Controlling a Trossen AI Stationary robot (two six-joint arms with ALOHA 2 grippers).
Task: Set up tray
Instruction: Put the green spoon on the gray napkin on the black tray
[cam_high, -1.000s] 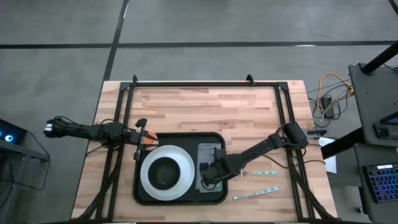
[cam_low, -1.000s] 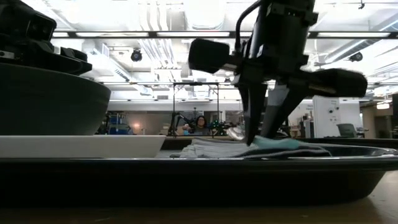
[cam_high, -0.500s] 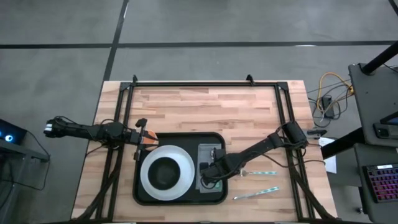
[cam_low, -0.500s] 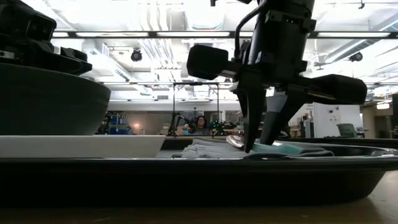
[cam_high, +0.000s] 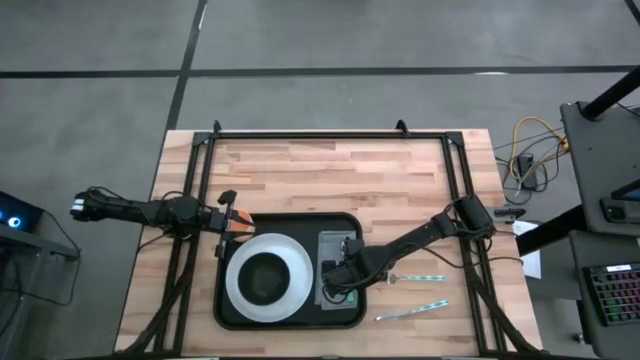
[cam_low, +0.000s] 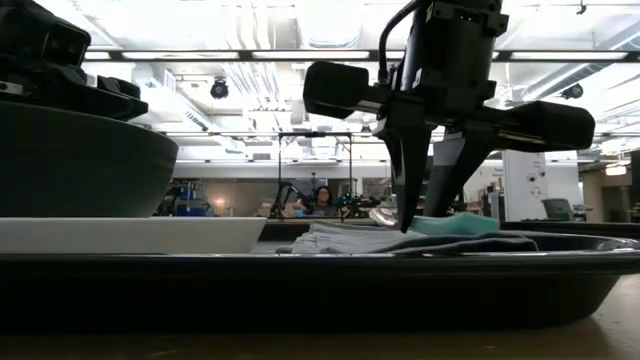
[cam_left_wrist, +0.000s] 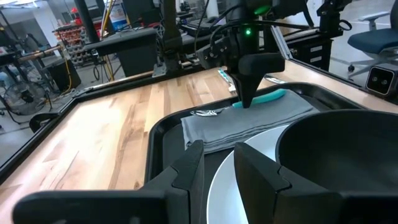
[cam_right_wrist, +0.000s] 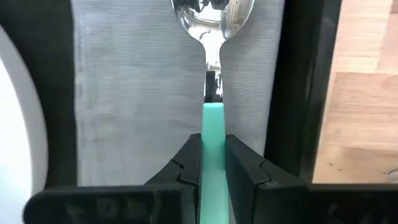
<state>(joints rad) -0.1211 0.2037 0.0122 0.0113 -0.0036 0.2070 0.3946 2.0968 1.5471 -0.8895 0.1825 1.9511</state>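
The tray (cam_high: 232, 308) lies at the near middle of the table (cam_high: 330, 170). It already carries a white plate (cam_high: 292, 285) with a dark bowl (cam_high: 264, 279), and beside the plate a grey napkin (cam_high: 331, 245). The right gripper (cam_right_wrist: 211, 155) is over the napkin and pinches the teal handle of a spoon (cam_right_wrist: 212, 74), not yet let go. Two more utensils (cam_high: 412, 295) wait on the table beside the tray. The left gripper (cam_left_wrist: 217, 168), slightly parted and empty, rests at the tray's far left corner.
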